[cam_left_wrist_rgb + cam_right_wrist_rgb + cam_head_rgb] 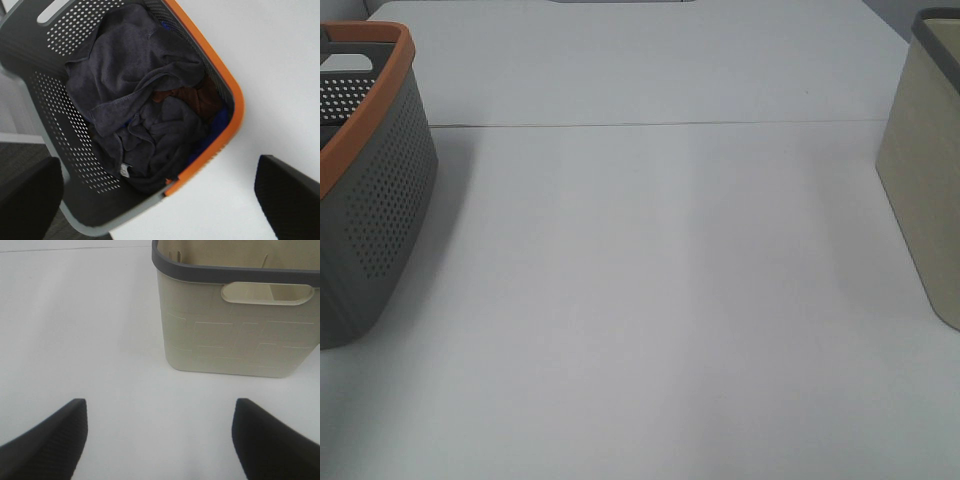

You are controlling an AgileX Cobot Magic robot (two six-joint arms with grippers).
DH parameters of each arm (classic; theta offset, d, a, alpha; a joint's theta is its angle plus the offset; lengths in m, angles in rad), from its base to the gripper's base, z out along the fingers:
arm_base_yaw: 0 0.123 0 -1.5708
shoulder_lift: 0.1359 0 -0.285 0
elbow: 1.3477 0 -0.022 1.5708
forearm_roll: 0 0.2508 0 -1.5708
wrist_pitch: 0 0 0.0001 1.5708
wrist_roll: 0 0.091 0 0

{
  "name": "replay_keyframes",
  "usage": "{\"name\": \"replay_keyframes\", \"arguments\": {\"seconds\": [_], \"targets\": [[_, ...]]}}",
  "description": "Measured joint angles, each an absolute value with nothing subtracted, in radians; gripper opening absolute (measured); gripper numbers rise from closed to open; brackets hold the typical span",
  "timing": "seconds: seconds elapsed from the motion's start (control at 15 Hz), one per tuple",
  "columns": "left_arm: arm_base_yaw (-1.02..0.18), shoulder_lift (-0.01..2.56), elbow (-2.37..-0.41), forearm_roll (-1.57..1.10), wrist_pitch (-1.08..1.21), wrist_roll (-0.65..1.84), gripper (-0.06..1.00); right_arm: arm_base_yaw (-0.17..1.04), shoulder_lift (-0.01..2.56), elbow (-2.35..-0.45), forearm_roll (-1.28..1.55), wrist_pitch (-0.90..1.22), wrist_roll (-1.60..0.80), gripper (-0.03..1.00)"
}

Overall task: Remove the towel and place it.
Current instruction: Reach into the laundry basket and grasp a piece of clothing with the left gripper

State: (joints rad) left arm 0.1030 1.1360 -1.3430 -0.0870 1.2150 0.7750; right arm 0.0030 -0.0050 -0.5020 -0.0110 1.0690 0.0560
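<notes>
A dark grey towel [135,95] lies crumpled in the grey perforated basket with an orange rim [225,85], over brown-red and blue cloth. The basket also shows at the left edge of the exterior high view [370,200]; the towel is hidden there. My left gripper [160,200] hovers open above the basket's near end, empty. My right gripper [160,440] is open and empty over the table, facing a beige basket with a dark grey rim [235,335], which also shows at the right edge of the exterior high view [925,180]. Neither gripper shows in the exterior high view.
The white table [660,280] spans between the two baskets, with a seam line across it near the back. A dark floor shows beyond the table edge in the left wrist view [30,155].
</notes>
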Motion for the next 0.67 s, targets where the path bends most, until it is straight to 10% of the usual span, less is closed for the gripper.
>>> {"name": "replay_keyframes", "arguments": {"seconds": [0.67], "targets": [[0.216,1.79,-1.545,0.018,1.137,1.242,0.98,0.003,-0.005,-0.502,-0.011,1.069,0.056,0.71]]}}
